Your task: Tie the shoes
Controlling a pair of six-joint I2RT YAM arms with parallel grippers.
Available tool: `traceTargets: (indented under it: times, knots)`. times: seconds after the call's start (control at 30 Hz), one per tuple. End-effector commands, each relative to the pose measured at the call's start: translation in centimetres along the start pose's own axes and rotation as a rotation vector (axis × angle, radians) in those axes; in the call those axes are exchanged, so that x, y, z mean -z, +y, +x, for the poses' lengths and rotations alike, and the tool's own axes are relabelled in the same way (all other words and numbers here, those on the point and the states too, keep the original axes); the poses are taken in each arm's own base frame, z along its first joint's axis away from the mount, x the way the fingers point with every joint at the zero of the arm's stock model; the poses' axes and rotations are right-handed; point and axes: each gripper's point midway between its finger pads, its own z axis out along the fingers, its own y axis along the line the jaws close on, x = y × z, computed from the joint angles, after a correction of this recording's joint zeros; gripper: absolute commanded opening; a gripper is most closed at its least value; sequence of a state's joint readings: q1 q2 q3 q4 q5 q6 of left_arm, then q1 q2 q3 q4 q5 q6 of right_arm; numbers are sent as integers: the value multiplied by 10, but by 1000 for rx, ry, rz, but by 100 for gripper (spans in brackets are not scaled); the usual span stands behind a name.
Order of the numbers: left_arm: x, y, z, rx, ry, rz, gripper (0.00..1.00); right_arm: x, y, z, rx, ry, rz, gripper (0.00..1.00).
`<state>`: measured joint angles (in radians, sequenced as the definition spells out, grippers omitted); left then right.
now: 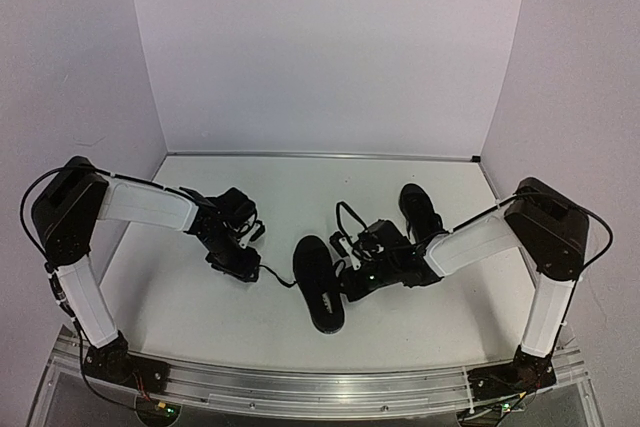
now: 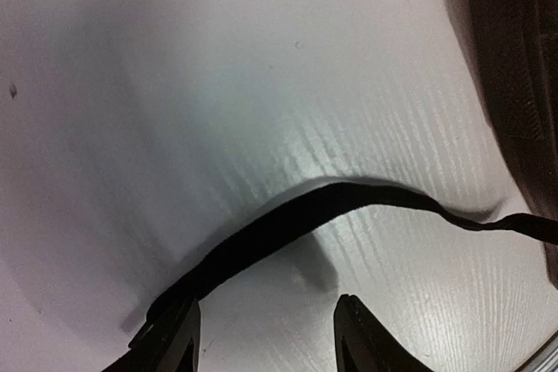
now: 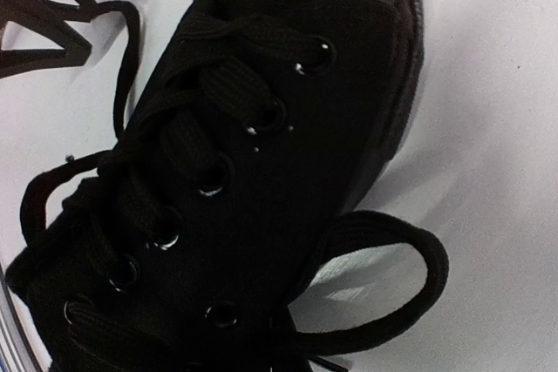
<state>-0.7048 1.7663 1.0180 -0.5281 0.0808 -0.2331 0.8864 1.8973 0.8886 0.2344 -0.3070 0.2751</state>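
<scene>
One black shoe lies at the table's front middle, toe away from the near edge. It fills the right wrist view, laces threaded through the eyelets. A lace loop lies on the table beside it. The second shoe lies behind the right arm. My left gripper is left of the near shoe, open. A black lace runs from its left finger across the table to the shoe. My right gripper is against the shoe's right side, and its fingers are hidden.
The white table is enclosed by pale walls at the back and sides. A metal rail runs along the near edge. The left gripper's fingers show at the top left of the right wrist view.
</scene>
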Motion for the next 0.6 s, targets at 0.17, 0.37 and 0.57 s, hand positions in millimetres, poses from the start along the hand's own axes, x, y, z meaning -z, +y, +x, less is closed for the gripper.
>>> traceTargets:
  times: [0.17, 0.37, 0.57]
  knots:
    - [-10, -10, 0, -64, 26, 63, 35, -3, 8, 31, -17, 91, -22, 0]
    - [31, -6, -18, -75, -73, 20, 42, -5, 12, 31, -22, 92, -36, 0]
    - [55, 13, -37, -64, -106, 44, 51, -7, 18, 34, -18, 98, -41, 0]
